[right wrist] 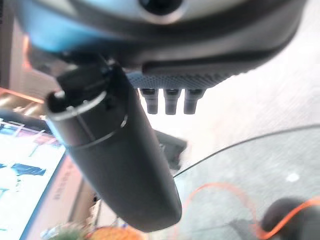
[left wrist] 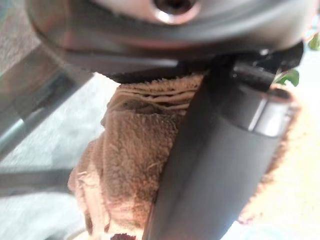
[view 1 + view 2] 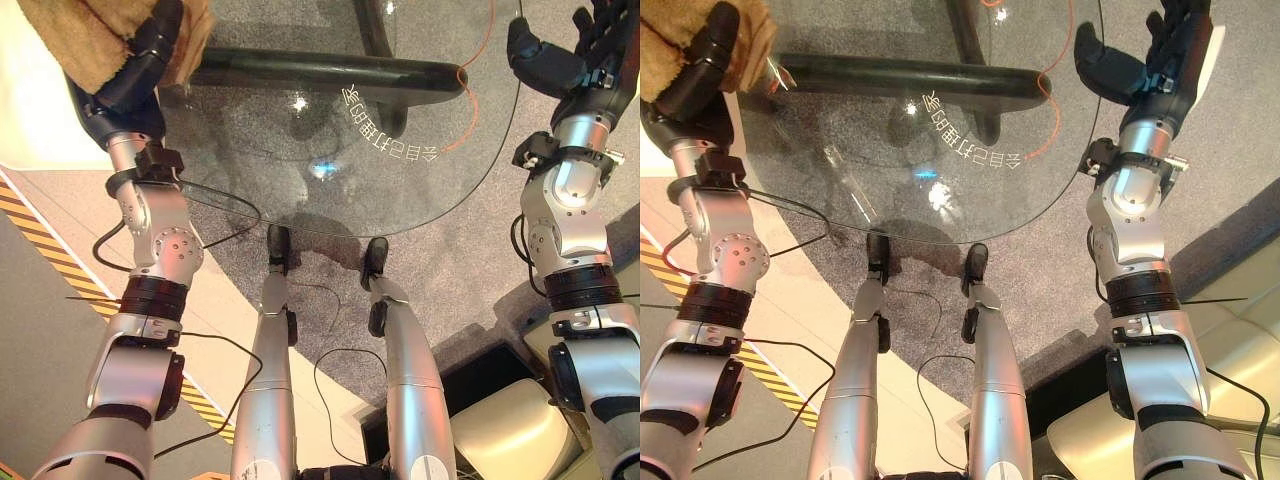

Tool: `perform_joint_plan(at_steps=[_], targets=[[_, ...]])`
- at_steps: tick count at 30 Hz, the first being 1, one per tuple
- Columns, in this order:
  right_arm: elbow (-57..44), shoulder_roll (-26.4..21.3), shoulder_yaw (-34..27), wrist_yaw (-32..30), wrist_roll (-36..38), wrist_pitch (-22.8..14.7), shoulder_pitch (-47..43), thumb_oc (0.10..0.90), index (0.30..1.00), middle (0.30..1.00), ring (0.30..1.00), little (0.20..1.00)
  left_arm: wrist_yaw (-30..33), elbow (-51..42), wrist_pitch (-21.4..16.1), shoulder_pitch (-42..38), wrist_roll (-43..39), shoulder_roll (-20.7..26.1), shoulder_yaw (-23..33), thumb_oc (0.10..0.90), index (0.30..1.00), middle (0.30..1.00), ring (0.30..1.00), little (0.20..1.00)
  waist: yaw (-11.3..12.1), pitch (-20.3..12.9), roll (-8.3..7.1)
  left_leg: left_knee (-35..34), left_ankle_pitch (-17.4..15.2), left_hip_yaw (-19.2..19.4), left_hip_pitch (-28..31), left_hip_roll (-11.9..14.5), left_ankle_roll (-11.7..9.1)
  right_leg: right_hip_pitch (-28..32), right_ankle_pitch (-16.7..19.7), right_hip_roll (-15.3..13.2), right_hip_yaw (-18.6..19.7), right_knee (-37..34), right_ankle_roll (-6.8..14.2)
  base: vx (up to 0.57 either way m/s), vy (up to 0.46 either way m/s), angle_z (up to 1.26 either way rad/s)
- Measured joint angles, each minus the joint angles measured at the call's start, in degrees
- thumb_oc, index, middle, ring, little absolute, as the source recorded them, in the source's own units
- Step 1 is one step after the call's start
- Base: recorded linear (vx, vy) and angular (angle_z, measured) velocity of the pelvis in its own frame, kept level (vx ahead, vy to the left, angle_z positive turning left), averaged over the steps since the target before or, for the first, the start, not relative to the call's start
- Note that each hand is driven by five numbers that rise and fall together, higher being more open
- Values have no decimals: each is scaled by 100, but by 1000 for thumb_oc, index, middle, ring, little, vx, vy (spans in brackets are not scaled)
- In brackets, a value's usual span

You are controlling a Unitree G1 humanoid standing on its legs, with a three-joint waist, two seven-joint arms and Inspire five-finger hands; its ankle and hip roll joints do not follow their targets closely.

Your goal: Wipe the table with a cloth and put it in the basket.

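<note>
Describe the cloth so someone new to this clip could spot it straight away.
Start at the round glass table with a dark tube beneath it. At its left edge, the left hand is curled round the cloth, a bunched tan terry towel. It is the one soft, fuzzy thing among glass and metal.

Inspector A: What sort of place is this?

Inspector B: A robot test area or demonstration room. Grey carpet (image 3: 470, 290) meets a smooth pale floor, with yellow-and-black hazard tape (image 3: 30, 225) marking a boundary.

Inspector A: Furniture?

Inspector B: A round glass table (image 3: 400, 190) on a dark tubular frame (image 3: 330, 72), and a cream upholstered seat (image 3: 1240, 340) beside it. An orange cable (image 3: 1055, 100) shows through the glass.
</note>
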Motion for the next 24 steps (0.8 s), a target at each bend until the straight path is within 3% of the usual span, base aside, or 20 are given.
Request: perform_joint_plan(at_steps=[17, 24], targets=[[1268, -35, 6, 231, 785, -252, 103, 800, 900, 900, 900, 900, -31, 763, -153, -157, -1296, 354, 64, 100, 300, 300, 300, 200, 40, 1, 1, -56, 7, 11, -25, 8, -10, -56, -3, 4, 2, -9, 1, 2, 1, 0], [1512, -38, 13, 418, 1079, -251, 178, 800, 900, 900, 900, 900, 94, 1016, -194, -226, -1321, 396, 96, 100, 300, 300, 300, 200, 39, 1, 1, -50, 8, 6, -135, 11, -11, -162, -3, 7, -3, -7, -2, 0, 0, 0]])
